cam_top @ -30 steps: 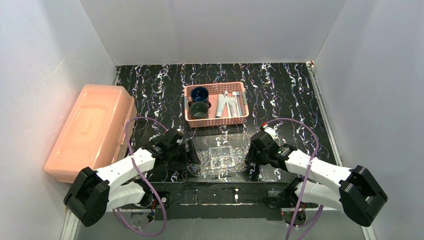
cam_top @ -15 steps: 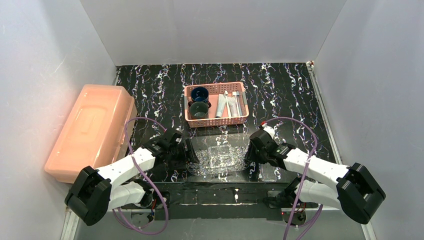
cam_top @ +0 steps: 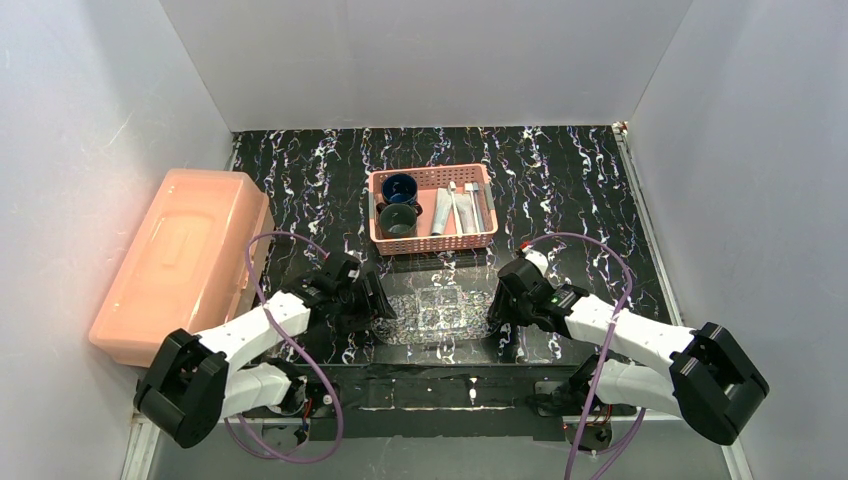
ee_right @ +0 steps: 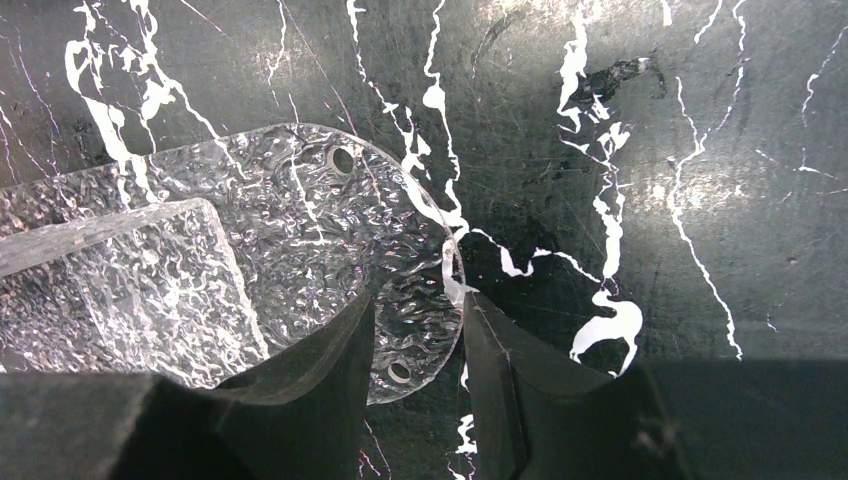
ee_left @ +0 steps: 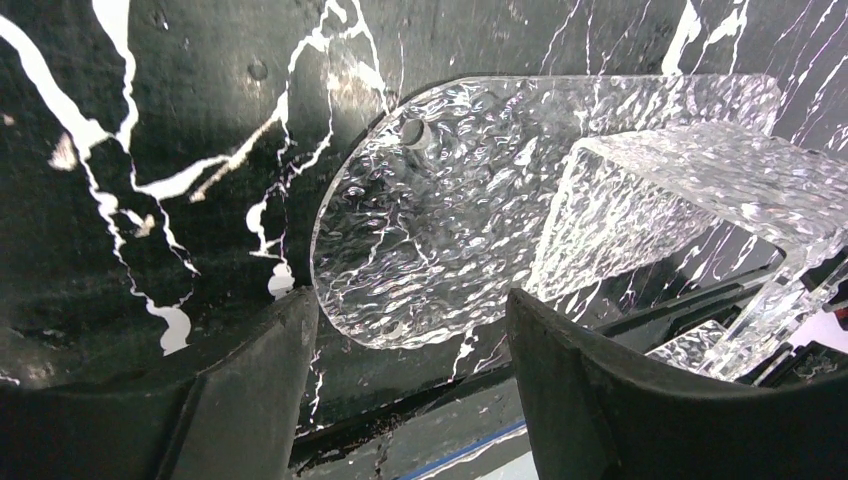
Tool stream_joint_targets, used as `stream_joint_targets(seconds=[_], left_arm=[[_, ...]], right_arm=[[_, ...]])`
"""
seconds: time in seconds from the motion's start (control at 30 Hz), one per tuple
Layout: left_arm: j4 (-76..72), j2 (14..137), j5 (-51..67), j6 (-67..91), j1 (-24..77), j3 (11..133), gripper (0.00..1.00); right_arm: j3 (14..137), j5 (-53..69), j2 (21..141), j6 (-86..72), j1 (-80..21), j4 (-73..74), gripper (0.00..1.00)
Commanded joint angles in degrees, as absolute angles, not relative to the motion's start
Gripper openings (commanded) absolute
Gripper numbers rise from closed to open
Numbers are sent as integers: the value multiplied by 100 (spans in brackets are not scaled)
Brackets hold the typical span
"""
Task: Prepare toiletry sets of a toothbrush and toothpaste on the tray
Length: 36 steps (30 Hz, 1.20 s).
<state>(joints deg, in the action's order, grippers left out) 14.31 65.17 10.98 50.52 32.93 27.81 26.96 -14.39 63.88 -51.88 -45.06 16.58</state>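
Note:
The clear speckled tray [cam_top: 437, 315] lies flat on the black marbled table near the front edge, between my two grippers. My left gripper [cam_top: 379, 305] is at its left end, jaws wide open, with the tray's rounded tab [ee_left: 430, 230] just beyond the fingertips. My right gripper [cam_top: 496, 310] is at its right end. Its jaws stand a narrow gap apart over the edge of the other tab [ee_right: 410, 330], one finger [ee_right: 320, 390] above the tab. A slim white toothbrush [cam_top: 453, 205] and grey toothpaste tubes [cam_top: 441, 212] lie in the pink basket [cam_top: 432, 243].
The pink basket also holds a dark blue cup [cam_top: 400, 187] and a dark green cup [cam_top: 399, 221]. A big salmon plastic box [cam_top: 185, 260] stands along the left wall. White walls close in the table on three sides.
Both grippers and the tray between them have shifted a little away from the front edge, towards the basket.

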Motion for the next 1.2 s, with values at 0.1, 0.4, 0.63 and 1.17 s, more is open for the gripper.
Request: stream_joint_targets(seconds=[0.1,0.4,0.63,1.17], left_arm=[[1265,6973,970,4769,3217,2990,66],[932,7379,993,4687,3190,3061,64],[926,7432,933,4592,3164,3155,64],[2369,6338,536,4223,3157,3835,76]], right_arm=[[2673,-1322,6608,-5151,-4518,1827,46],[2842,-1489,6749,-5097,-4518,1896,46],[2977,-1666,6763,-5052,-4518,2066,47],[4158,-2857,6583,-4381,-4518,3278,50]])
